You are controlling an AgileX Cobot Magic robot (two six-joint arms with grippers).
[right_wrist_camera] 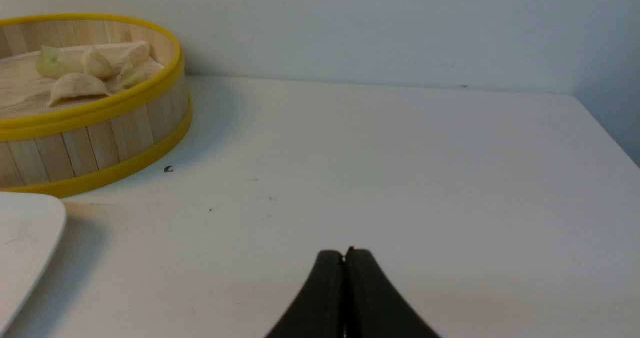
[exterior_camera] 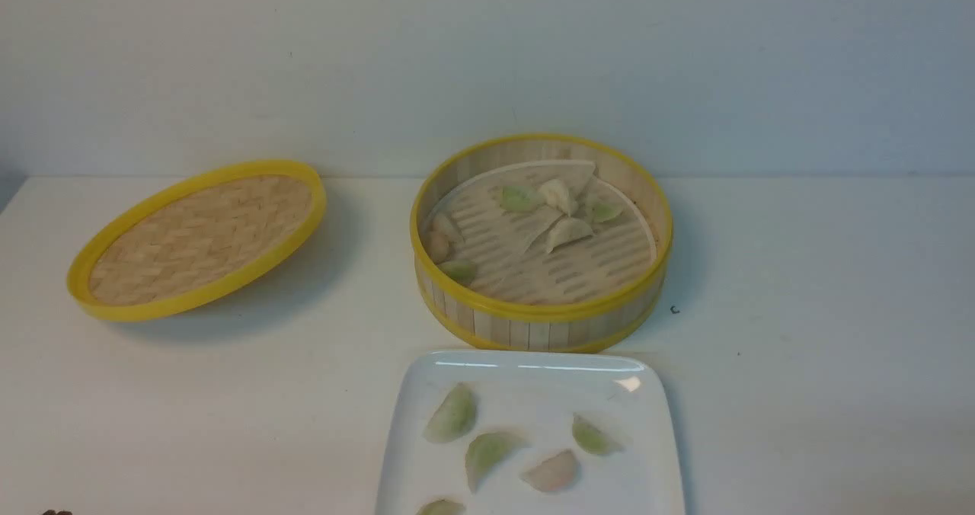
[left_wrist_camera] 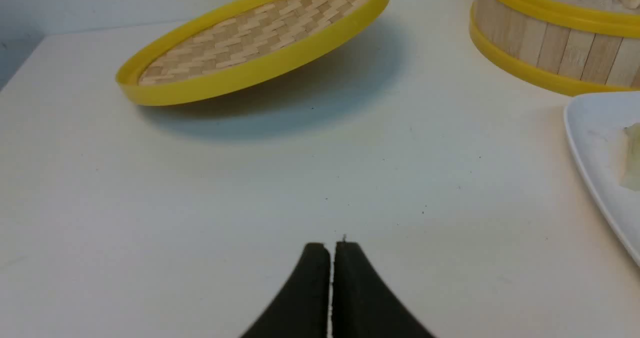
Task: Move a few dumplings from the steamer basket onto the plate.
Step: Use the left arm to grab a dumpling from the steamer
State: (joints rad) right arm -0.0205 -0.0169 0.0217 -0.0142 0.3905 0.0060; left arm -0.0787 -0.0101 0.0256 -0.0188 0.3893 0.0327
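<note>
Bamboo steamer basket (exterior_camera: 541, 313) sits just behind the plate (exterior_camera: 647, 393). Several dumplings (exterior_camera: 567, 231) are inside it, and five lie on the plate (one cut by the frame edge). Left tool (left_wrist_camera: 331, 258) and right tool (right_wrist_camera: 345, 265) are each pressed fully together, gripping nothing, over bare surface (exterior_camera: 800, 347).

Risks:
- The far cluster touches, so one pinch may drag two.
- The folded liner (exterior_camera: 579, 271) may lift too.
- Wall-side pieces leave a tool little room.

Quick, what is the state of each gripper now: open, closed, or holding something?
Black left gripper: closed, holding nothing.
Black right gripper: closed, holding nothing.
</note>
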